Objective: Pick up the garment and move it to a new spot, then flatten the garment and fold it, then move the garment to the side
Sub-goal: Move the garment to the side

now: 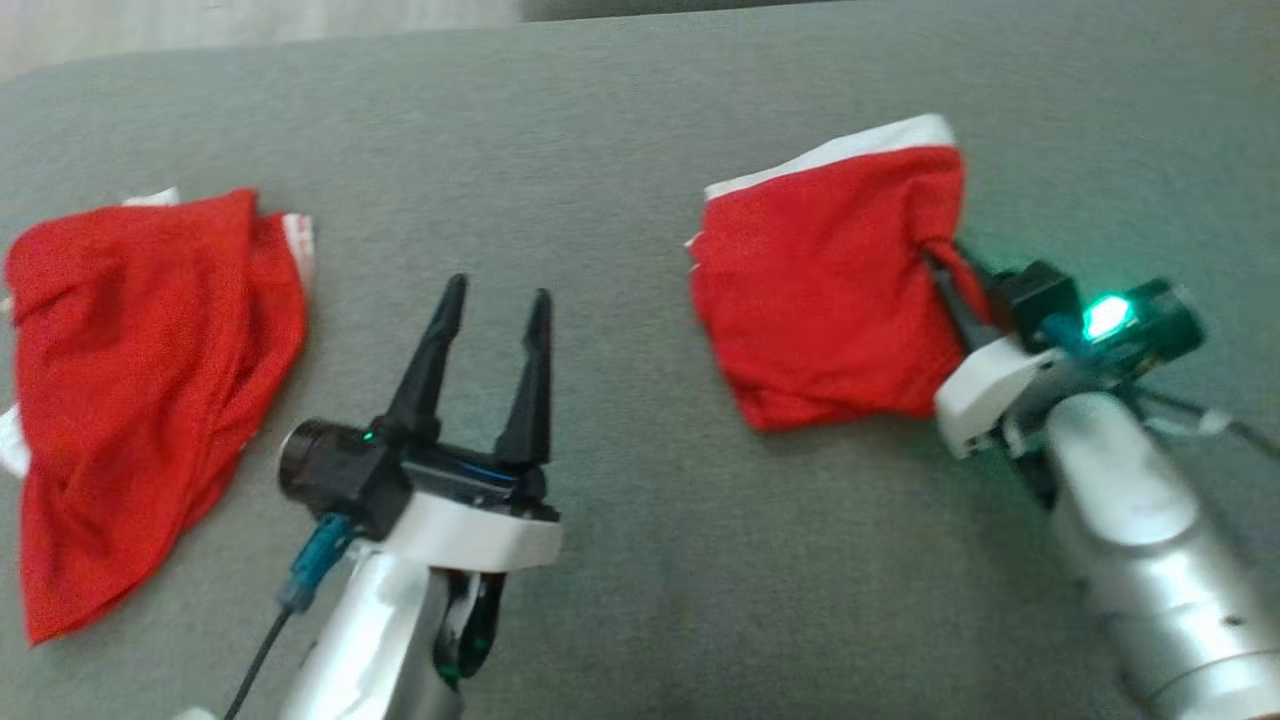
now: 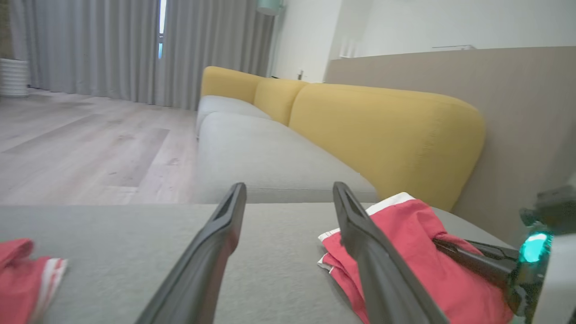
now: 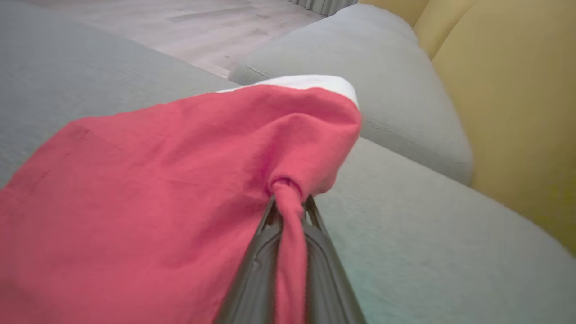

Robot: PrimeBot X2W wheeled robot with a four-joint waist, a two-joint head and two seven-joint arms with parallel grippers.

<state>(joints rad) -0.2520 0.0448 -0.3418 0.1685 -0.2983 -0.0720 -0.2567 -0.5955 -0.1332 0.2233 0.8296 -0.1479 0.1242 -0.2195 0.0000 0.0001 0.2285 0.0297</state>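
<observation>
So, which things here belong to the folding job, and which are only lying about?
In the job: red garment on the right, pinched by the right gripper; open left gripper; grey cushion under it.
Lying about: other red garment at left, untouched; yellow sofa back; curtains.

Red, white-trimmed garment (image 1: 820, 300) lies folded, one edge bunched.

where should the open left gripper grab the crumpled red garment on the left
On the crumpled red garment, probably the white-trimmed corner, coming from its right, where the open left gripper sits: that corner juts out and looks bunched enough to pinch.
</observation>
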